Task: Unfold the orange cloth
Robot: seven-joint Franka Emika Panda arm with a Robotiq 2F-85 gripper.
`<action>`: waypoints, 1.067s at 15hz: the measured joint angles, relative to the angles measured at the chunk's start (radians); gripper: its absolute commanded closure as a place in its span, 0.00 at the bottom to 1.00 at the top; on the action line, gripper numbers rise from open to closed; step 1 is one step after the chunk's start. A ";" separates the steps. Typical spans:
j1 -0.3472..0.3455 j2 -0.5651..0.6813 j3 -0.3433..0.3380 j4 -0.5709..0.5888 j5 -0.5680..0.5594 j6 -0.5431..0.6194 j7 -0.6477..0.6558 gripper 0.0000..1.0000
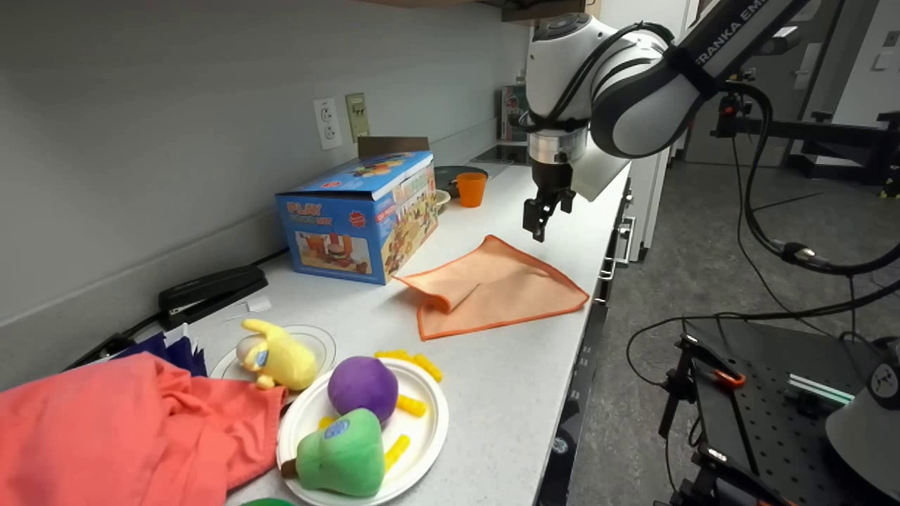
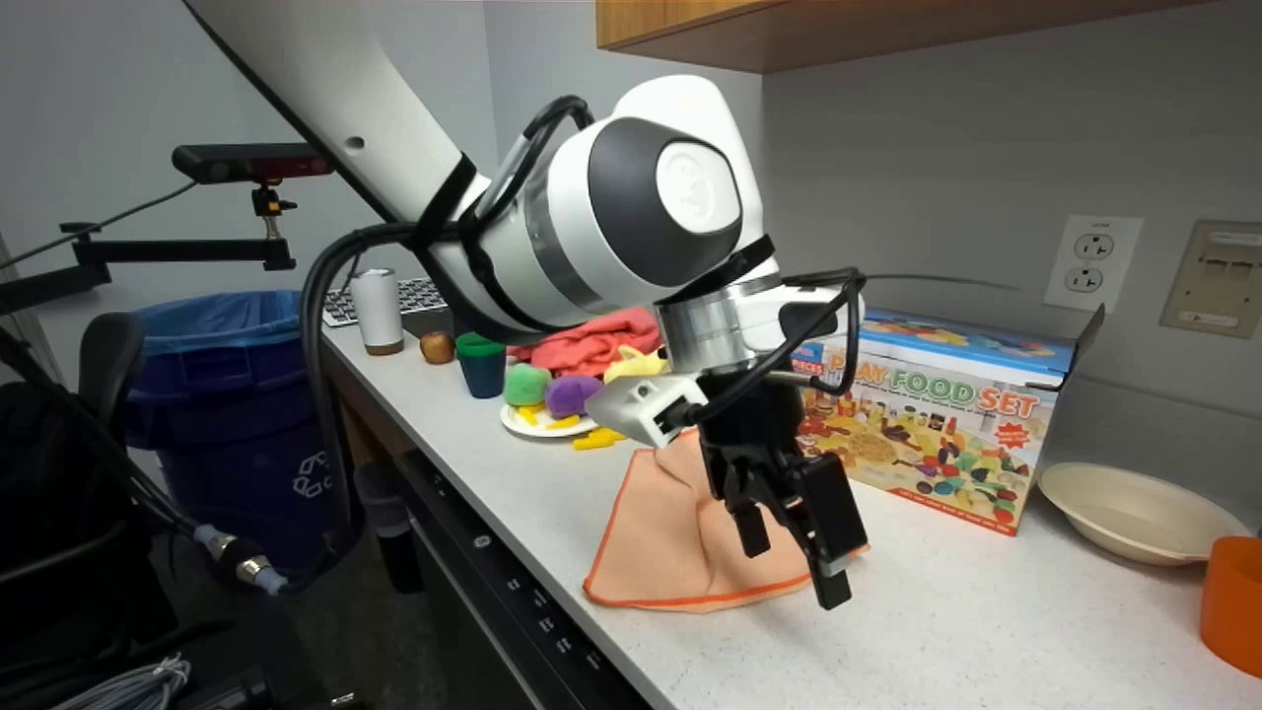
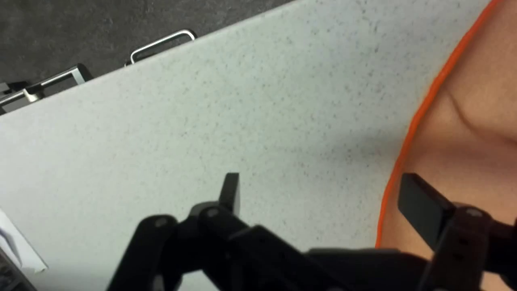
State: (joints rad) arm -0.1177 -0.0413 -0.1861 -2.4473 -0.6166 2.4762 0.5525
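The orange cloth (image 1: 513, 284) lies mostly spread on the white counter, pale peach with a bright orange hem. One part near the blue box is curled over in a fold (image 1: 437, 301), and a raised crease runs through the cloth (image 2: 646, 547) in an exterior view. My gripper (image 1: 553, 222) hangs above the counter beside the cloth, apart from it. In the wrist view the gripper (image 3: 319, 182) is wide open with nothing held. Its right-hand finger (image 3: 424, 206) overlaps the hemmed edge of the cloth (image 3: 484, 109) there; the left-hand one is over bare counter.
A blue play-food box (image 1: 337, 239) stands against the wall beside the cloth. Nearby are a plate (image 1: 432, 450) with plush toys, a red-coral fabric pile (image 1: 126, 429), an orange cup (image 1: 471, 190) and a bowl (image 2: 1134, 518). The counter edge (image 1: 573, 358) runs close to the cloth.
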 measured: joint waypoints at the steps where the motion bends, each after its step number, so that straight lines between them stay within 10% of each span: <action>1: -0.001 -0.011 0.000 0.011 -0.001 -0.001 -0.017 0.00; 16: 0.010 0.168 0.090 0.250 0.446 0.012 -0.727 0.00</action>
State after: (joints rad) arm -0.1075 0.1267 -0.0957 -2.1971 -0.1707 2.4885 -0.1748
